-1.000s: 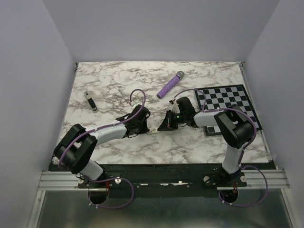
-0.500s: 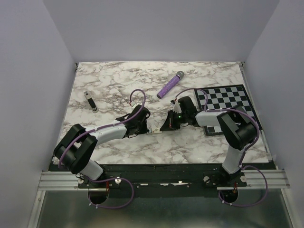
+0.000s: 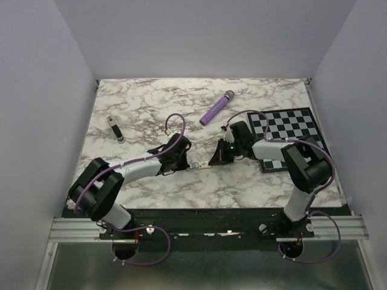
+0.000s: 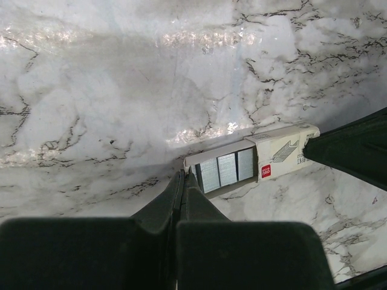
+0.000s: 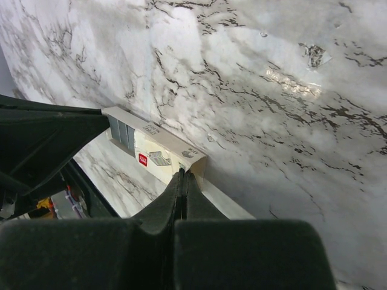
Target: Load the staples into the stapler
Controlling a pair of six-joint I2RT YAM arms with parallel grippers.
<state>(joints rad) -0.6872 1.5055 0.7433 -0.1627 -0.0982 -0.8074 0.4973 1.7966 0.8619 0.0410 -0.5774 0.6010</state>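
Cream-white staples box (image 4: 279, 151), its grey strips (image 4: 227, 170) half hidden, is pinched at opposite ends by left pincer (image 4: 183, 176) and right pincer (image 5: 183, 175).

Bright, even light; glare streaks the marble table (image 4: 199, 39), near fingers (image 4: 196, 208) soft, dark.

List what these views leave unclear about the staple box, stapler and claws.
Top view: the staple box is tiny, wedged between the claws.
Wrist views: the shut left claw and right claw cover the box ends; pinching or only touching is unclear.
Top view: the stapler is too small to tell open or closed; absent from wrist views.
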